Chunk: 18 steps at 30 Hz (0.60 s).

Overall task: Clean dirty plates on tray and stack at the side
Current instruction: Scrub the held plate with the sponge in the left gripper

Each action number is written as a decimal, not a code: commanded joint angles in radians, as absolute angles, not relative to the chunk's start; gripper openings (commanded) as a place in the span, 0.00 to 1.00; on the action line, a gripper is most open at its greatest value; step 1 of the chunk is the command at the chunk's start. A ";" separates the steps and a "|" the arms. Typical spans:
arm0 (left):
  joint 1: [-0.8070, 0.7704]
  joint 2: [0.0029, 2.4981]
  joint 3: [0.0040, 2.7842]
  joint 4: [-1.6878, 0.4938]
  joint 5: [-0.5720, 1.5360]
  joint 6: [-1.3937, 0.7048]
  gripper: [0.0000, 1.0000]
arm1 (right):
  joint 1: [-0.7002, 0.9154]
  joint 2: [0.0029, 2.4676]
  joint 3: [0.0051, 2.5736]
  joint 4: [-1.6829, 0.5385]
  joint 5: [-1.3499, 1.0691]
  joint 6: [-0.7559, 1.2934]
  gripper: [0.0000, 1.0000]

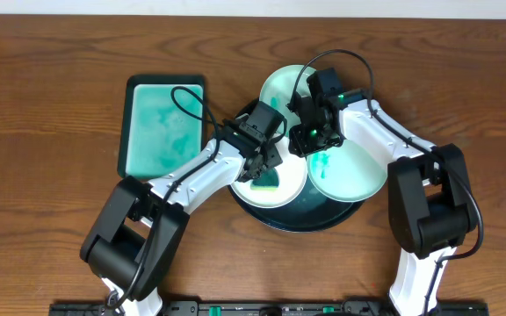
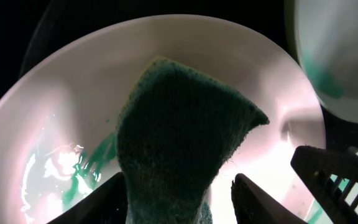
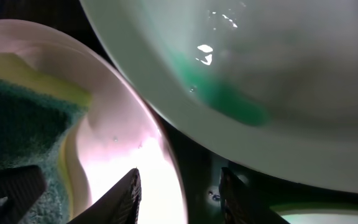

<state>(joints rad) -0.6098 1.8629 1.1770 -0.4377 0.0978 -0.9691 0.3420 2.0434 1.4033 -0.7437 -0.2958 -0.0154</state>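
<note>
The round black tray holds three white plates with teal smears: one at the back, one on the right and one on the left. My left gripper is part open around a green and yellow sponge that lies on the left plate, next to teal smears. My right gripper is open. Its fingers straddle the rim of that same plate, with the tray floor under the outer finger. A second plate is just beyond it.
A rectangular teal tray with a dark rim lies left of the black tray. Both arms reach in from the front and meet over the black tray. Wooden table surrounds everything.
</note>
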 commanded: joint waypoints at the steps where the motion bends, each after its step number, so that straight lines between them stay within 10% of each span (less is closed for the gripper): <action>1: -0.606 1.876 1.195 -0.447 0.076 -0.905 0.54 | 0.354 2.058 1.396 -0.751 -0.270 -0.023 0.37; 18: -0.607 1.870 1.195 -0.490 -0.005 -0.700 0.49 | 0.355 2.060 1.396 -0.766 -0.271 -0.023 0.40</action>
<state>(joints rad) -0.6098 1.8629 1.1770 -0.4740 0.0040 -0.7425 0.3431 2.0434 1.4033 -0.7517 -0.2798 -0.0151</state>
